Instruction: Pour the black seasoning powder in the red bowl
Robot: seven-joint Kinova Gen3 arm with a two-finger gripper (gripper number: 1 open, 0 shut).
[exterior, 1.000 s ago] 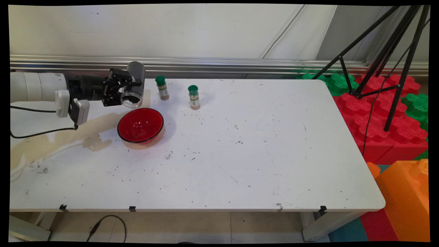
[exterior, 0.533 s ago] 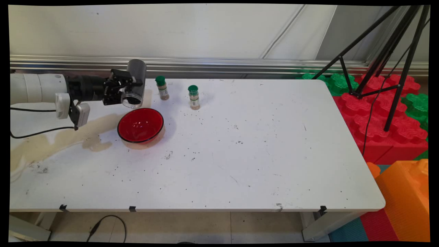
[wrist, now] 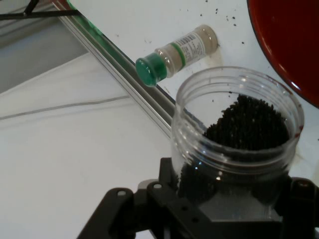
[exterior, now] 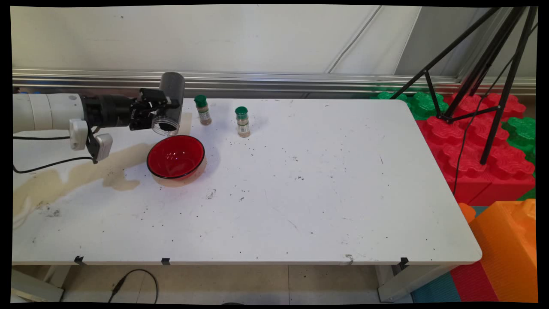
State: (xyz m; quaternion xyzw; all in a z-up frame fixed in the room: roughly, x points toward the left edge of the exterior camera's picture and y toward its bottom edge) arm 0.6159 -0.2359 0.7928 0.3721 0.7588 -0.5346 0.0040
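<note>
The gripper (exterior: 161, 112), clamped on a tilted clear jar (exterior: 168, 105) of dark grains (wrist: 246, 122), holds it just beyond the red bowl's (exterior: 175, 157) far-left rim; the bowl looks empty.

My end effector (exterior: 159, 112) grips a clear plastic jar (exterior: 168, 103) holding black granules (wrist: 247, 124), tipped so its open mouth faces down toward the near side. The jar hangs just above the far rim of a red bowl (exterior: 176, 157) that stands upright on the desk (exterior: 300, 193). Just beyond stands a small green-capped spice bottle (exterior: 202, 110), with a second one (exterior: 242, 121) further right.
</note>
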